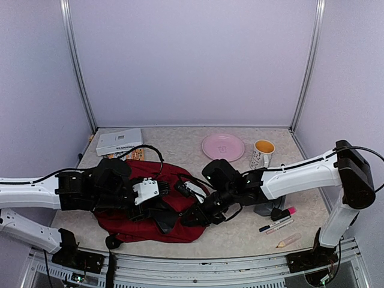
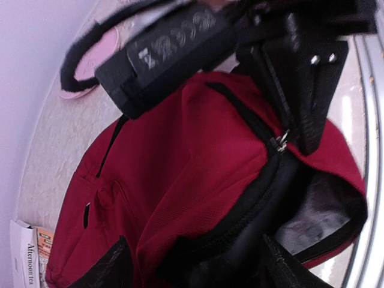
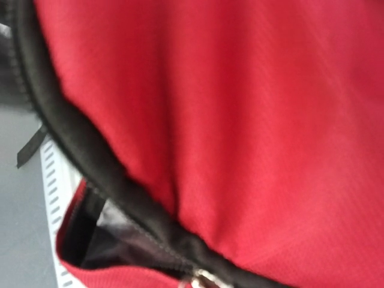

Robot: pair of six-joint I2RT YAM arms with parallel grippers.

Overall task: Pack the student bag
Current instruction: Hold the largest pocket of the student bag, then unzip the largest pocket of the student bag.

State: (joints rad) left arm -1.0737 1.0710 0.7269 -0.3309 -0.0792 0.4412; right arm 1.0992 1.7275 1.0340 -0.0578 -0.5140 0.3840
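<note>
The student bag (image 1: 129, 223), dark red with black zip trim, lies flat at the near left of the table. My left gripper (image 1: 157, 191) hovers over its middle. In the left wrist view its fingers (image 2: 109, 269) stand wide apart, open, straddling the black zip trim (image 2: 258, 198) without pinching it. Grey lining (image 2: 321, 219) shows inside the mouth. My right gripper (image 1: 192, 217) is at the bag's right edge, and the left wrist view shows it closed at the zip pull (image 2: 280, 143). Red fabric (image 3: 252, 132) fills the right wrist view and hides its fingers.
Behind the bag lie a white book (image 1: 119, 142) and an orange packet (image 1: 133, 155). A pink plate (image 1: 222, 146) and a mug (image 1: 262, 153) stand at the back right. Markers (image 1: 276, 226), a pink-capped pen (image 1: 287, 212) and a grey pouch (image 1: 265, 210) lie near the right arm.
</note>
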